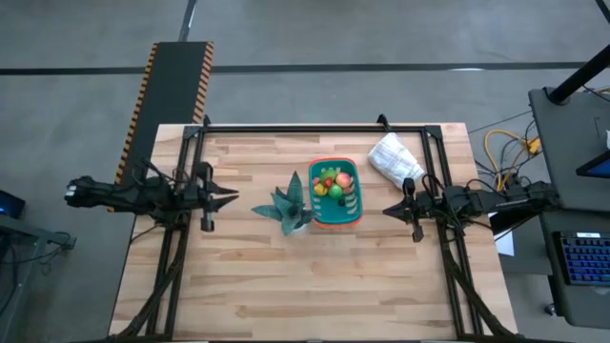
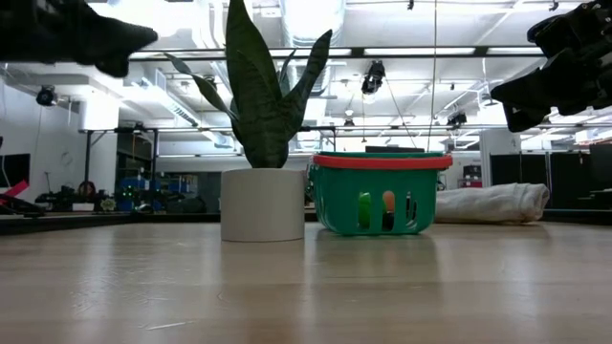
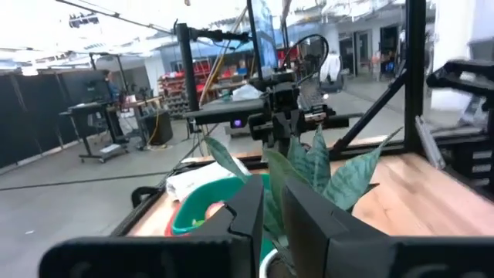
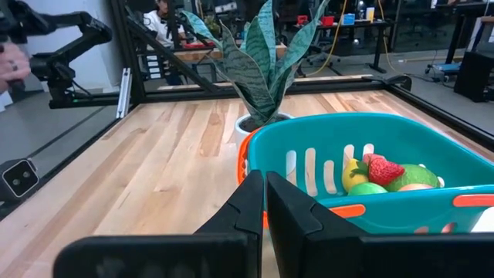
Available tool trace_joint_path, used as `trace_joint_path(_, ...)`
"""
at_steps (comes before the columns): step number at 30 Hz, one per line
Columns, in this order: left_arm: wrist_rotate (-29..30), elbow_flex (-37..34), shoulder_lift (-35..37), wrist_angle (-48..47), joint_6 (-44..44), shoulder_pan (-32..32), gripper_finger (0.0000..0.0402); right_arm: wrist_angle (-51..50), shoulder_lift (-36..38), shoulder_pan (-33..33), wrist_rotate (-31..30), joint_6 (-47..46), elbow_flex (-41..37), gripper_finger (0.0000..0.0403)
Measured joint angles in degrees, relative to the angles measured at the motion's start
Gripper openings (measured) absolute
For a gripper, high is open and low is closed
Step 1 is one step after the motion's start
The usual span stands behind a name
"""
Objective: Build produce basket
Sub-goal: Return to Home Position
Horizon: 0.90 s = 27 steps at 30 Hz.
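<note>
The teal basket [image 1: 335, 192] with an orange band stands on its base near the table's middle; it also shows in the low view [image 2: 381, 199] and the right wrist view [image 4: 370, 177]. Toy produce [image 1: 333, 183] lies inside it: a yellow piece, a red strawberry and green pieces [image 4: 382, 176]. My left gripper [image 1: 232, 198] hovers left of the plant, fingers nearly together, holding nothing. My right gripper [image 1: 389, 208] hovers right of the basket, fingers together, empty.
A spiky-leaved plant in a white pot [image 1: 290, 208] [image 2: 262, 203] stands just left of the basket. A white cloth [image 1: 395, 160] lies toward the far right corner. A black frame runs along the table's edges [image 1: 315, 129]. Bare wood lies toward the near edge.
</note>
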<state>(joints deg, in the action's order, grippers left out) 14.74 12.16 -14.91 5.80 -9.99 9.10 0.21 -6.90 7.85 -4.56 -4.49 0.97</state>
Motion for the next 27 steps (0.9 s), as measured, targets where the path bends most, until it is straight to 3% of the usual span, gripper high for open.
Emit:
trace_joint_path(5, -0.74, -5.88, -0.31, 5.95, 1.13, 0.0, 0.0033, 0.0, 0.0, 0.01, 0.0, 0.0, 0.0, 0.0009)
trace_joint_path(10, -0.74, -5.45, 2.85, 0.93, 0.41, 0.0, 0.0033, 0.0, 0.0, -0.01, 0.0, 0.0, 0.0, 0.0009)
trace_joint_path(17, -0.93, -6.74, 13.84, -7.06, 0.67, -0.11, 0.0033, 0.0, -0.01, 0.01, 0.0, 0.0, 0.0, 0.0009)
trace_joint_path(23, -1.02, -7.69, 11.93, -5.83, 0.81, -1.57, 0.0031, -0.02, -0.02, -0.01, 0.0, 0.02, 0.0, 0.0009)
trace_joint_path(27, -1.6, -11.24, 13.72, -3.86, 2.32, -3.66, 0.0007, -0.02, -0.02, 0.0, 0.0, 0.0, 0.0, 0.0009)
